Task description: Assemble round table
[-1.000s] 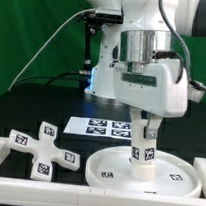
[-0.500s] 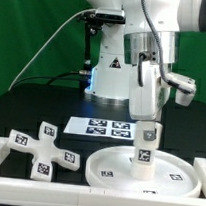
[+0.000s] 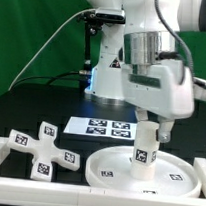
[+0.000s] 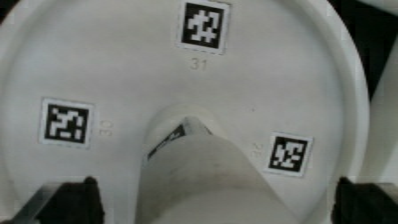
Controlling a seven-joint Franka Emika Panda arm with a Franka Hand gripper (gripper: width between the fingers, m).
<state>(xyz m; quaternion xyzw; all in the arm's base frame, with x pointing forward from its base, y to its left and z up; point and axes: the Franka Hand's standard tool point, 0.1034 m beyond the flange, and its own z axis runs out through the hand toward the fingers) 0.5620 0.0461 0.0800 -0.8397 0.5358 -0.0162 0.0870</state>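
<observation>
well, your gripper [image 3: 149,133] hangs at the top of the short thick cylinder [image 3: 144,159], which stands upright near the middle of the round disc [image 3: 107,159]. in your wrist view the fingers [image 4: 71,200] sit spread, one on each side of the cylinder with a gap showing, not clamping it. the cross-shaped foot [image 3: 35,146] lies well apart, toward the exterior view's left.

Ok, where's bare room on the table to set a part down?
Bare table behind the foot, toward the exterior view's left, is the biggest patch. The disc has room either side of the cylinder. Crowded: the gap between foot and disc, and under the gripper.
</observation>
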